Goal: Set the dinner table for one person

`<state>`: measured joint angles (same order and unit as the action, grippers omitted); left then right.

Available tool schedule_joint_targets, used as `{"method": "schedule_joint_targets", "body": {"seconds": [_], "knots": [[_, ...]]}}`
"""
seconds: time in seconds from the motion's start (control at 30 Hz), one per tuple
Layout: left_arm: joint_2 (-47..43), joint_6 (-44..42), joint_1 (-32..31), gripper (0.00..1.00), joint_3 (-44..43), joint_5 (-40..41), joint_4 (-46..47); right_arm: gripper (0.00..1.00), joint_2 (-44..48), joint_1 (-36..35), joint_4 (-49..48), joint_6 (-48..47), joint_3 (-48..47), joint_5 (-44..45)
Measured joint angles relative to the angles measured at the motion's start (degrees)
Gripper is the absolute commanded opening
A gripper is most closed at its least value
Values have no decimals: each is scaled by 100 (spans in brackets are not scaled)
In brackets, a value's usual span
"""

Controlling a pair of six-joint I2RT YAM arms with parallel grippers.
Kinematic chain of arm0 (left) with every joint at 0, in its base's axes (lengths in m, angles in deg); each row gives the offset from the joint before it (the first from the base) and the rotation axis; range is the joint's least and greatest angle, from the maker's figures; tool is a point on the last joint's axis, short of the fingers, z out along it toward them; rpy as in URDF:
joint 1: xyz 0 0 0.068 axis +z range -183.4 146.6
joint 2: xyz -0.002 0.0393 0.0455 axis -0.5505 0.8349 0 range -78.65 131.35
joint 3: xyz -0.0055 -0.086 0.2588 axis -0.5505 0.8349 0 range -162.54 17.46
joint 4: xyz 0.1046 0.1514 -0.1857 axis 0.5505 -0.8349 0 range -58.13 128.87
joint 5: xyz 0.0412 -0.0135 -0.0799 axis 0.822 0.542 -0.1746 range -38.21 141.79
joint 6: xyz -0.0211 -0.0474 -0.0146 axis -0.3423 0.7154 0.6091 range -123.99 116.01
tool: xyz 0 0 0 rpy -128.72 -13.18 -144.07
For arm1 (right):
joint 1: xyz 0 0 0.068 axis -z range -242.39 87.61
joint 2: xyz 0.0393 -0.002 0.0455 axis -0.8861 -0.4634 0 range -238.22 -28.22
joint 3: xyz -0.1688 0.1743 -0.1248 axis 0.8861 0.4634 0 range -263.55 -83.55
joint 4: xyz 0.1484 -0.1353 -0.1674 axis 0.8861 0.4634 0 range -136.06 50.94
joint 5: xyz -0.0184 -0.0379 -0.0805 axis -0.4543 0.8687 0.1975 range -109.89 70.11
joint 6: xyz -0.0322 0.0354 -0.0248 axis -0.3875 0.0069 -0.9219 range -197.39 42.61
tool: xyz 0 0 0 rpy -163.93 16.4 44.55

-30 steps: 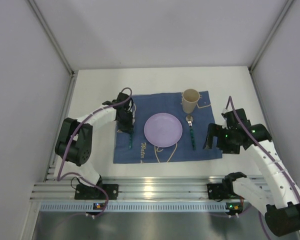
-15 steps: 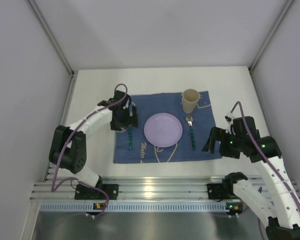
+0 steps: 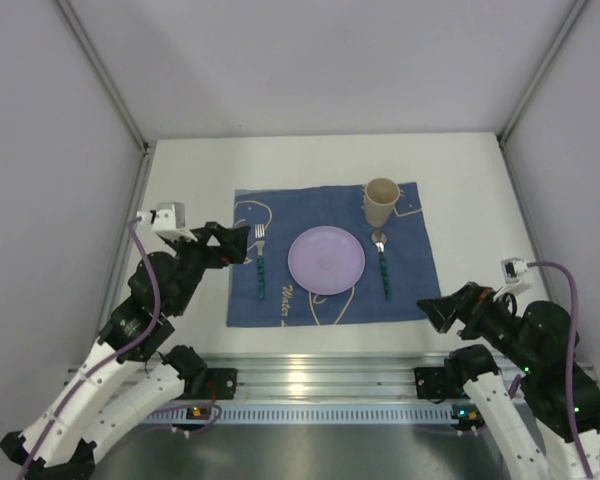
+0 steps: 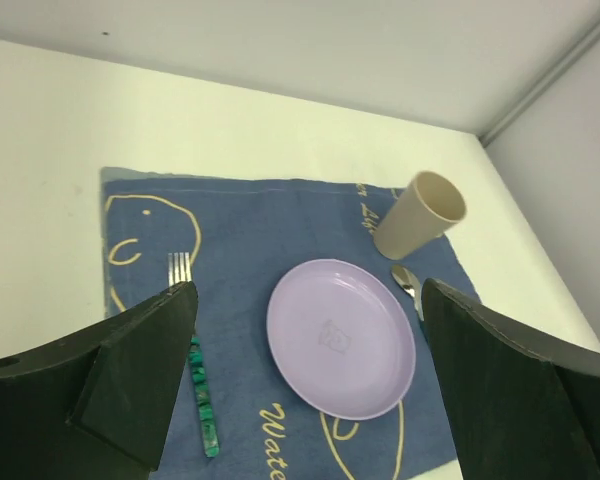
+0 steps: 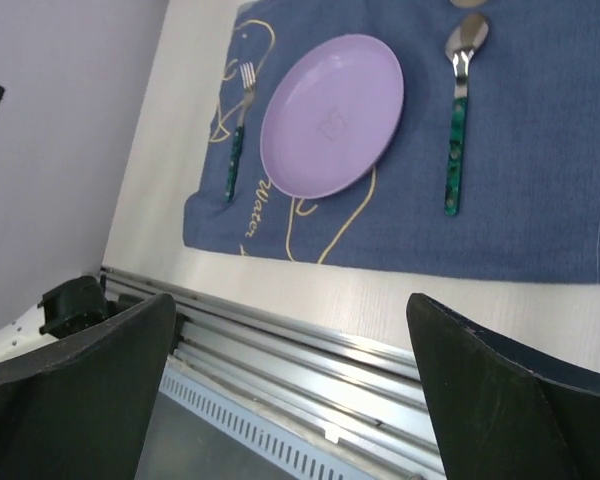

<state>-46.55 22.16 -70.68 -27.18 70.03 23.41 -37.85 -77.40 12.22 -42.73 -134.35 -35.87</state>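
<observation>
Both gape empty: left end effector (image 3: 236, 246) & right end effector (image 3: 432, 309). Retract high, clear of green-handled metal fork (image 3: 260, 266) at 9 o'clock of round lilac plate (image 3: 326, 259).

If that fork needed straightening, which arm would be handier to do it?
Probably the left. The left gripper, open, hangs just beside the fork, left of the plate; the right gripper sits off the near right corner of the placemat, with the plate between.

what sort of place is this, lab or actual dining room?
Probably a lab test cell: white table boxed in by bare grey walls, robot arms bolted to a metal rail, one place setting on a placemat.
</observation>
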Motion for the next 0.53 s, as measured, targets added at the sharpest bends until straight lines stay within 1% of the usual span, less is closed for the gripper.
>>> {"method": "schedule_joint_targets", "body": {"seconds": [0.1,0.23,0.43,0.53], "knots": [[4,-28,7,99,13,380,-260,100,216,0,264,267,313,140],[48,-33,7,99,9,649,-876,100,518,0,426,514,339,356],[-407,13,4,99,7,949,-1471,100,485,0,629,715,356,455],[-553,26,7,99,-48,1104,-1696,100,358,0,599,643,507,179]]}}
